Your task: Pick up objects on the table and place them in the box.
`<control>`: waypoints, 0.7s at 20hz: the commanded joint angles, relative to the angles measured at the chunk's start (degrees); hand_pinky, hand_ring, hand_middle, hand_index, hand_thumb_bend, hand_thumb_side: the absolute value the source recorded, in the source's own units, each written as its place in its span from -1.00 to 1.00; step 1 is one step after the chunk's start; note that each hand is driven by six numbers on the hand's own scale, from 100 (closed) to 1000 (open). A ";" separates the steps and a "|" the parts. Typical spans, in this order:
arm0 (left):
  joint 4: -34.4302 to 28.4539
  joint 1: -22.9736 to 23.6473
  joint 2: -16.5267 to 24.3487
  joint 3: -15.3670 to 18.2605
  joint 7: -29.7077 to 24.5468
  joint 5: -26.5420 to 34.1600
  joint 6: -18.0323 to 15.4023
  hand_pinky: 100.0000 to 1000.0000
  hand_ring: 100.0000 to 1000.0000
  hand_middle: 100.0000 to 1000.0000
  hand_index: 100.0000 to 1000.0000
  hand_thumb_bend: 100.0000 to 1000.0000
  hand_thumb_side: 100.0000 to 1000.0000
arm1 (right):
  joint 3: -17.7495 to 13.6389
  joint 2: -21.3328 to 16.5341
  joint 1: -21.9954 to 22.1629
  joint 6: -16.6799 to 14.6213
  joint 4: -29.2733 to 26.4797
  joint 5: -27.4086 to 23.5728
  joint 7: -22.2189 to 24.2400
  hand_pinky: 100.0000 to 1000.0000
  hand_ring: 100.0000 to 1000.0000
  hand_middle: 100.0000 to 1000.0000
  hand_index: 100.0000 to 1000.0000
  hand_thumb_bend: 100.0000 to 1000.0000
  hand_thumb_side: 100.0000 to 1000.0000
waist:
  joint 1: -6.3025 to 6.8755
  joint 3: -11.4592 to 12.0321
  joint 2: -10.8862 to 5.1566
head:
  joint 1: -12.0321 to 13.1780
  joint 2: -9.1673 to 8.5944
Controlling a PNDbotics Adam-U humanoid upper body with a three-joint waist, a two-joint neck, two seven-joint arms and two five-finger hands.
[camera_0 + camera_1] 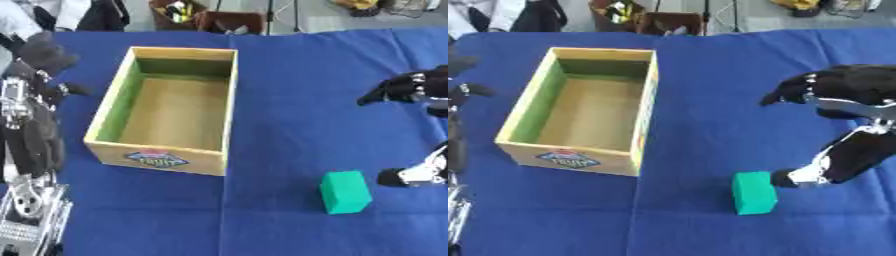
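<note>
A green block (754, 192) lies on the blue tablecloth at the front, right of the box. The wooden box (226, 117) stands open-topped to its upper left, with a green inner wall, a label on its front and nothing inside. My right hand (855, 150) reaches in from the right, open and spread wide. Its lower fingertip (785, 178) sits just beside the block's upper right corner, and its upper fingers (798, 92) hover well above and behind the block. My left hand (39, 52) shows at the left edge beside the box, blurred.
The blue cloth (289, 125) covers the whole table. My left arm (31, 150) runs up the left edge close to the box's left wall. Bags and dark clutter (210, 17) stand on the floor beyond the table's far edge.
</note>
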 commanded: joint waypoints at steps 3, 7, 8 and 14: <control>-0.98 -0.35 1.31 -0.14 -0.23 0.01 0.03 -0.13 0.45 0.71 0.40 -1.00 0.94 | 1.64 -0.87 -2.03 0.68 -0.95 -0.72 0.86 0.77 0.85 0.66 0.92 -0.06 0.34 | -0.17 0.04 -1.18 | -0.44 0.01; -0.98 -0.41 1.29 -0.17 -0.29 0.06 0.03 -0.13 0.45 0.71 0.41 -1.00 0.94 | 3.51 0.15 -2.69 1.83 -0.95 -0.51 1.85 0.78 0.84 0.66 0.90 -0.07 0.33 | -0.11 0.02 -1.12 | -0.52 0.00; -0.98 -0.42 1.30 -0.15 -0.29 0.07 0.03 -0.13 0.45 0.71 0.41 -1.00 0.94 | 3.77 0.45 -2.82 2.07 -0.95 -0.34 1.98 0.78 0.84 0.65 0.90 -0.07 0.34 | -0.09 0.02 -1.10 | -0.54 0.02; -0.98 -0.50 1.22 -0.22 -0.42 0.10 0.06 -0.13 0.46 0.71 0.40 -1.00 0.94 | 5.15 2.17 -2.84 3.89 -0.95 0.63 2.77 0.78 0.84 0.59 0.87 -0.05 0.33 | 0.05 -0.06 -0.81 | -0.69 0.00</control>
